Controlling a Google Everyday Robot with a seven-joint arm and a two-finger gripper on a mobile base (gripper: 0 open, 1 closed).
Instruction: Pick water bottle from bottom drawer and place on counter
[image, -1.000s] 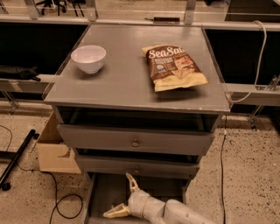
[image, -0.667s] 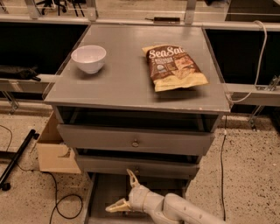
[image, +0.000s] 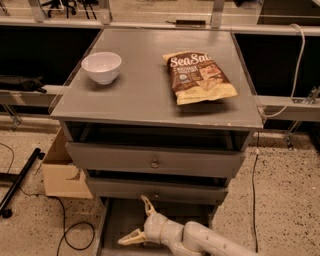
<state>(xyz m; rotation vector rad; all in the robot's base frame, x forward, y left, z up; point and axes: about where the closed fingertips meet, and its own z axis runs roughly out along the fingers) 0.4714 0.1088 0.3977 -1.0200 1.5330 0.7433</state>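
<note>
White bowl (image: 101, 66) and chip bag (image: 199, 77) sit well apart.

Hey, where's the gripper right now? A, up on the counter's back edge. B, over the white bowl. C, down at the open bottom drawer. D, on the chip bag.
C: the gripper is low at the pulled-out bottom drawer, fingers spread and holding nothing, well below the counter where the bowl and chip bag sit.
</note>
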